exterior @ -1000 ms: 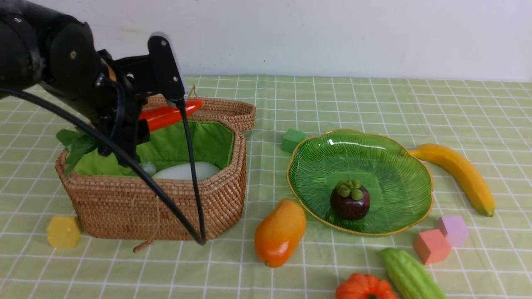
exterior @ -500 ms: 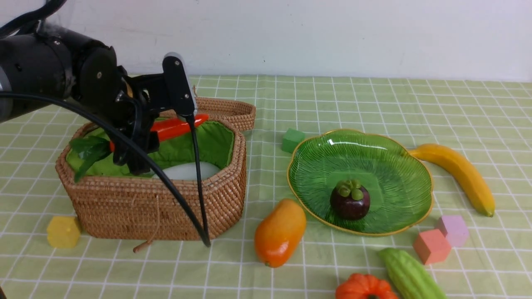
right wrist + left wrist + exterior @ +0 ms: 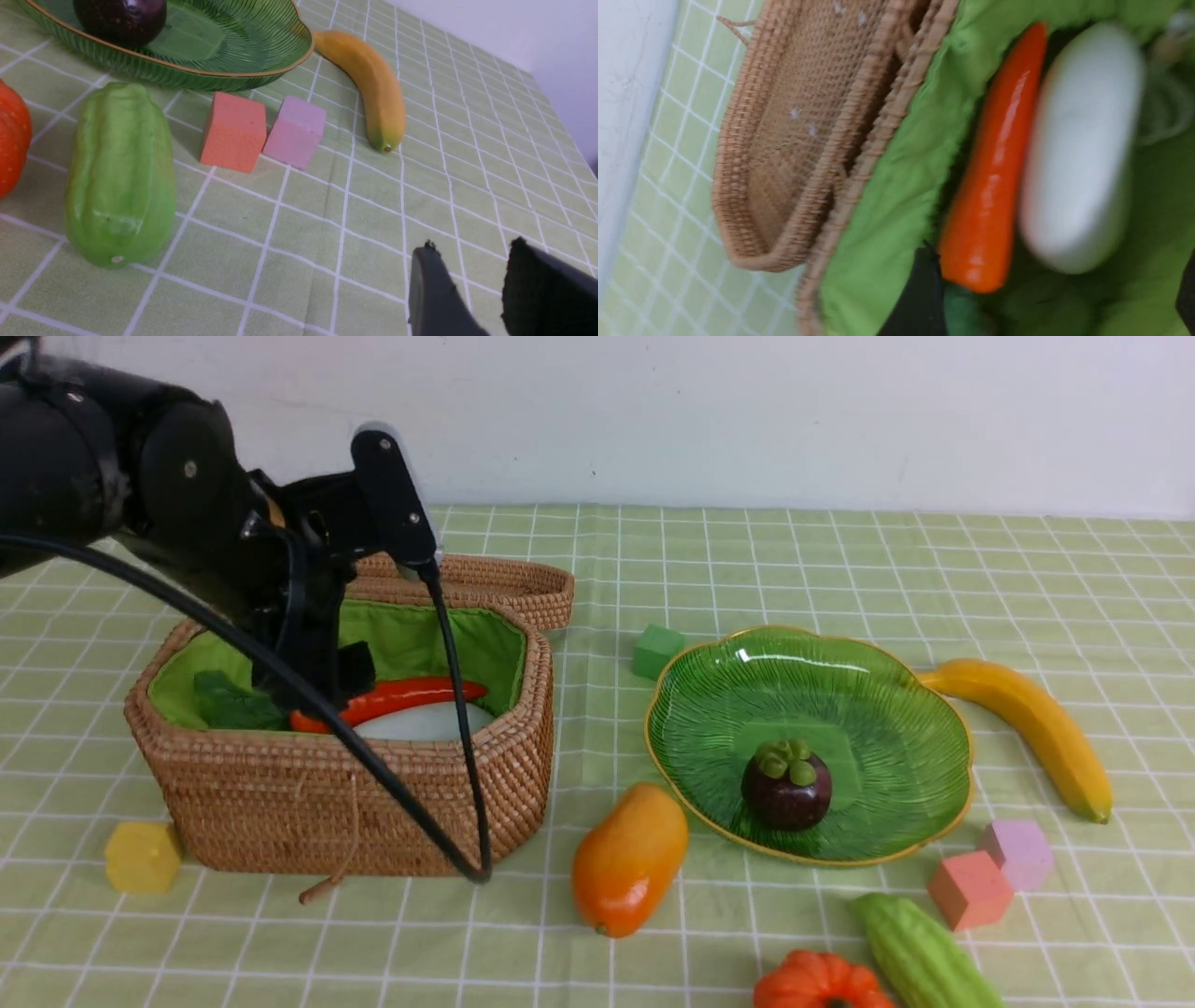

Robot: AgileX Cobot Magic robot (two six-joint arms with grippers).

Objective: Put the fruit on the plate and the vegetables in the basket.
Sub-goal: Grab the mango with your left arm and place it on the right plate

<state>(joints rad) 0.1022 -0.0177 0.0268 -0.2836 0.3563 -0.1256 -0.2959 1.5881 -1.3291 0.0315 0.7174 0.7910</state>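
carrot (image 3: pixel 387 702) is no longer sitting between the fingers. it is now lying in the basket (image 3: pixel 355 803) just below the left hand (image 3: pixel 392 621), touching the radish (image 3: pixel 425 721). that hand is hanging open and empty. the right hand (image 3: pixel 472 280) is idling, jaws parted on nothing, with gourd (image 3: pixel 119 172) and pumpkin (image 3: pixel 11 140) waiting on the bench (image 3: pixel 747 560) just ahead of it, probably next for the basket.

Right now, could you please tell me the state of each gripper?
Left gripper: open, empty; the carrot lies in the basket.
Right gripper: open, holding nothing.
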